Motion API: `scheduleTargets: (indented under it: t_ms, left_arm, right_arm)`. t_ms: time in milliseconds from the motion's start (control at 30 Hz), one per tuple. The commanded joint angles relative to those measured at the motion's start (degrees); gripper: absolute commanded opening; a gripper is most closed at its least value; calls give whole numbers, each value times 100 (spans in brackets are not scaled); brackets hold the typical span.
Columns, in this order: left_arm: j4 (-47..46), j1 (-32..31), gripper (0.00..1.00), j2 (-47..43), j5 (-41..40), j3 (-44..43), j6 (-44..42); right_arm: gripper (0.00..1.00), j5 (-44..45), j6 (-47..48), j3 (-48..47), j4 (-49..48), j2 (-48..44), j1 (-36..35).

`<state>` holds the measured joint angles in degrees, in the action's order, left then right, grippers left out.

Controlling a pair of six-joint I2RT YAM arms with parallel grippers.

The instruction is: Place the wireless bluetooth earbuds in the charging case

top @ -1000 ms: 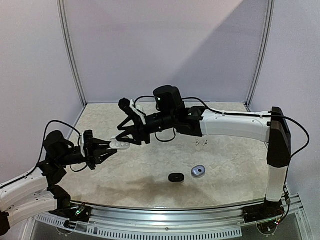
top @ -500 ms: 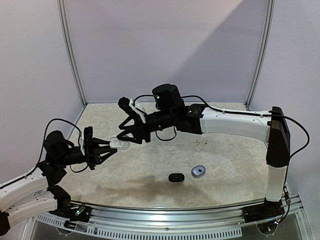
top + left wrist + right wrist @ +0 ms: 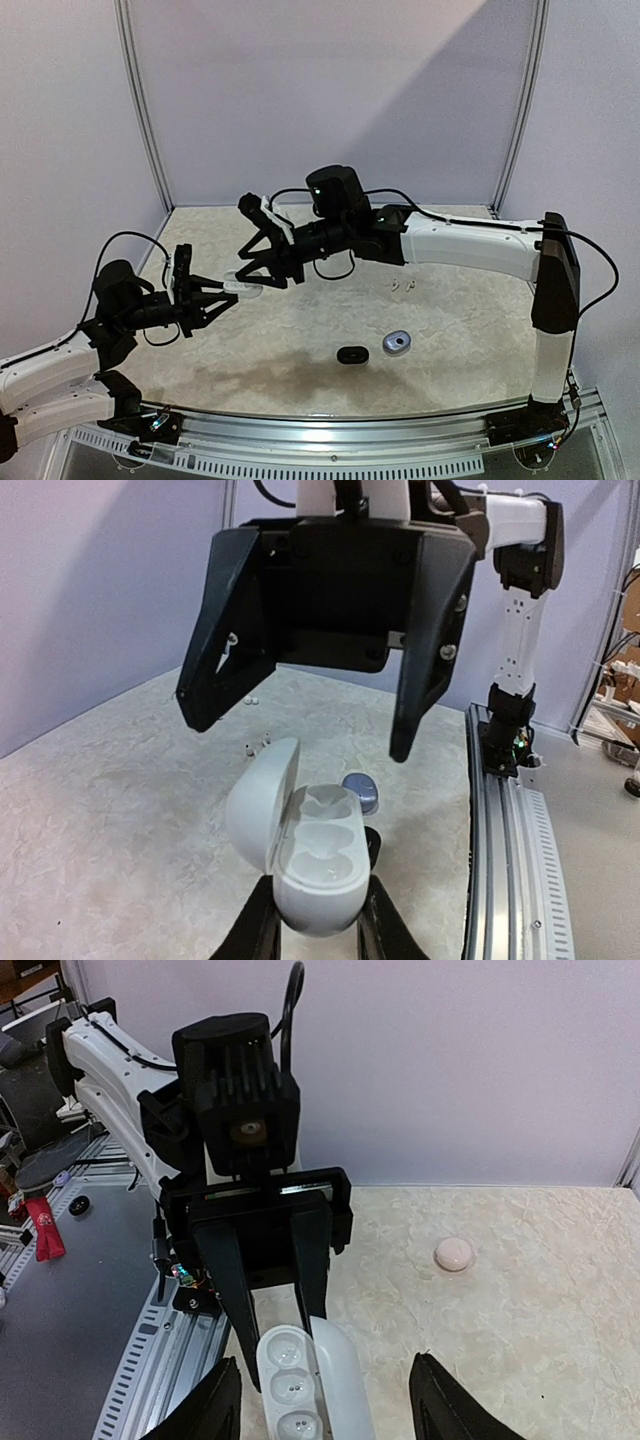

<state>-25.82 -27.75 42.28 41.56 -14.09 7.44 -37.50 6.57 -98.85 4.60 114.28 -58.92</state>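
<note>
My left gripper (image 3: 318, 922) is shut on the lower end of a white charging case (image 3: 318, 865), held off the table with its lid swung open to the left. Its sockets look bare. My right gripper (image 3: 298, 735) hangs just above and beyond the case, open, with nothing between its fingers. In the right wrist view the case (image 3: 290, 1380) lies between the right gripper's (image 3: 322, 1400) spread fingers. From above, both grippers meet over the left of the table around the case (image 3: 243, 288). Tiny white earbuds (image 3: 400, 287) lie on the table to the right, and two earbuds (image 3: 250, 748) stand behind the case.
A black case (image 3: 352, 354) and a blue-grey case (image 3: 397, 343) lie side by side near the front middle of the table. A pale pink round case (image 3: 453, 1254) sits by the wall. The metal rail (image 3: 350, 425) runs along the near edge.
The right gripper's fingers have spread a little wider over the case. The left arm has turned its gripper slightly with the case still held.
</note>
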Motion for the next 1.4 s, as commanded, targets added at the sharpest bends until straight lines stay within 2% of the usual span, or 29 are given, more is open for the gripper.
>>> scheduleTargets:
  t_ms: [0,100,167,300,400,467,567,667,867,1100,1367]
  left_arm:
    - [-65,-24,0,52,-92,-112,135]
    - [-63,-20,0,56,-93,-107,132]
    - [-55,-12,0,49,-96,-100,112]
    - [-63,-9,0,30,-113,-82,62]
    - [-63,-3,0,6,-122,-68,35]
    - [-63,-3,0,-21,-122,-61,3]
    - [-59,10,0,-44,-130,-50,-29]
    - [-70,15,0,-28,-123,-42,-40]
    - [-67,15,0,-8,-129,-25,-91]
    - [-71,16,0,58,-139,-24,-111]
    - [-89,24,0,105,-166,-13,-122]
  right_arm:
    - [59,-167,-169,-165,-311,-215,140]
    - [59,345,-580,-219,-395,-334,351]
    - [58,1005,-1297,-397,-29,-412,619]
    - [53,3077,-2242,-570,1593,-585,1432]
    - [52,4028,-2690,-492,2821,-668,2109]
    - [50,4360,-2754,-420,3496,-632,2561]
    - [44,4469,-2658,-220,4065,-538,3239]
    - [32,4630,-2395,-76,4245,-414,3818]
    - [27,4381,-1254,-111,4282,112,4611]
    - [25,4220,-185,-268,4173,830,4944]
    - [22,4022,40,-498,4198,1445,5010]
